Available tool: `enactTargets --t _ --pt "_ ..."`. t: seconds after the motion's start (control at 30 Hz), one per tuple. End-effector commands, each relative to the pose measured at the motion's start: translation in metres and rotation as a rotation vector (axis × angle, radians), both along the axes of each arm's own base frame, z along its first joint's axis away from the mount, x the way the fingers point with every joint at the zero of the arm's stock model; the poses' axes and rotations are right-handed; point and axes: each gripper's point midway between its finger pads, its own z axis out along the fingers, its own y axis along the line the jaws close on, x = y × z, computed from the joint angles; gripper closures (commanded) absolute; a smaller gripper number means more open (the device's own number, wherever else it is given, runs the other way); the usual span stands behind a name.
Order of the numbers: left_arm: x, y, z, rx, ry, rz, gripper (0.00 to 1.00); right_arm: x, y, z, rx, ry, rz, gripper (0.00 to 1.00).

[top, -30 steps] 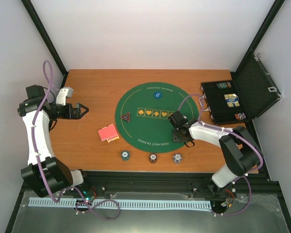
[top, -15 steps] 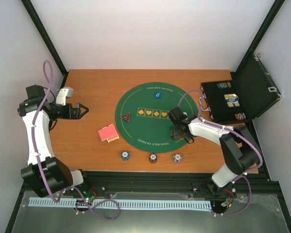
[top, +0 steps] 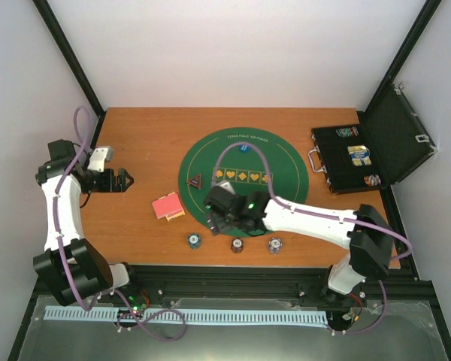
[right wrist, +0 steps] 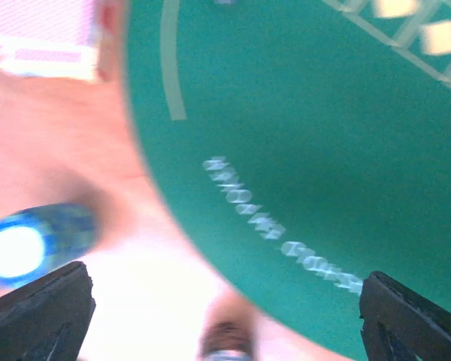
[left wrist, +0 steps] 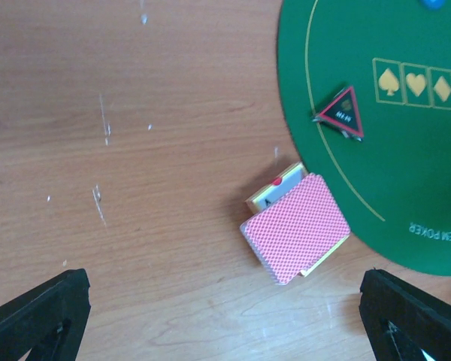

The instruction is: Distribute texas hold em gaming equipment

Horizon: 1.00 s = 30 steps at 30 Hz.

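**Jaws wide on both arms as the right one crosses the mat**

Both fingers of the right gripper stand spread with nothing between them. A second ago they were narrower and sat at the right side of the green mat. Now the arm reaches over the mat's near-left rim, just beyond the row of three poker chips on the wood. The left gripper is equally wide and empty, well left of the cards beside the mat. The chips or the cards look like the next pickup.

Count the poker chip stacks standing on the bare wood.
3, in a row by the table's near edge: left stack, middle stack, right stack. The right arm may hide others.
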Motion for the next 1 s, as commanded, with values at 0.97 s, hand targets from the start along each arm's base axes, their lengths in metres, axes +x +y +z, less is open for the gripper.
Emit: enactTargets --t 0.97 --pt "0.004 0.007 -0.001 0.037 -0.007 0.011 0.00 -0.078 0.122 -0.057 -0.024 0.197 0.281 0.25"
